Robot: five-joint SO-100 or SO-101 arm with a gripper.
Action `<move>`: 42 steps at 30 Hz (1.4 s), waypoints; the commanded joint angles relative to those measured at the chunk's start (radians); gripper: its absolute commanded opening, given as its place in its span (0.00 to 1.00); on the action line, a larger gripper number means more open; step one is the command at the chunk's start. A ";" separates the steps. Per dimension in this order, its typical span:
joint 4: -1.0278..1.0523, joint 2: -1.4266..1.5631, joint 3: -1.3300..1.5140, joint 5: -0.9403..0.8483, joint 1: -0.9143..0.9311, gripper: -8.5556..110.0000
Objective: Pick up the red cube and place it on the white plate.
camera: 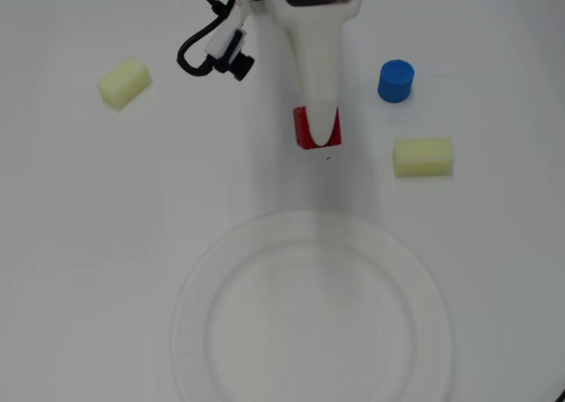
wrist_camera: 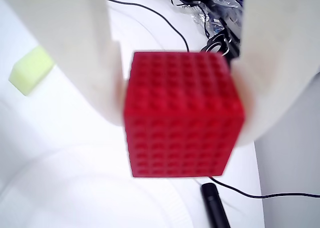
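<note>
Wrist view: claw [wrist_camera: 182, 123] narrow, both fingers pressed against red cube [wrist_camera: 182, 120] sides, holding it.

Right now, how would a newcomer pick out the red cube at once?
Start in the overhead view at the big white plate at the bottom, then look straight up to the white gripper reaching down from the top edge. The red cube sits between its fingers. It is the only red thing; its neighbours are a blue cylinder and pale yellow blocks.

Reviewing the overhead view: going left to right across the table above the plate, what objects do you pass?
Pale yellow-green block → black cable loop → red cube under the gripper → blue cylinder → second yellow-green block.
</note>
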 commanded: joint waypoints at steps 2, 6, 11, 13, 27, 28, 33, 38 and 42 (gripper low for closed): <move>-0.080 -0.012 -0.058 0.000 -0.005 0.07; -0.107 -0.094 -0.081 0.009 0.009 0.07; -0.104 -0.161 -0.143 0.017 0.015 0.07; -0.100 -0.199 -0.170 0.012 0.020 0.08; 0.018 -0.276 -0.272 0.087 0.018 0.22; 0.031 -0.276 -0.278 0.092 0.018 0.22; 0.078 -0.276 -0.296 0.101 0.009 0.26; 0.158 -0.276 -0.348 0.155 0.011 0.32; 0.262 -0.285 -0.410 0.169 0.009 0.36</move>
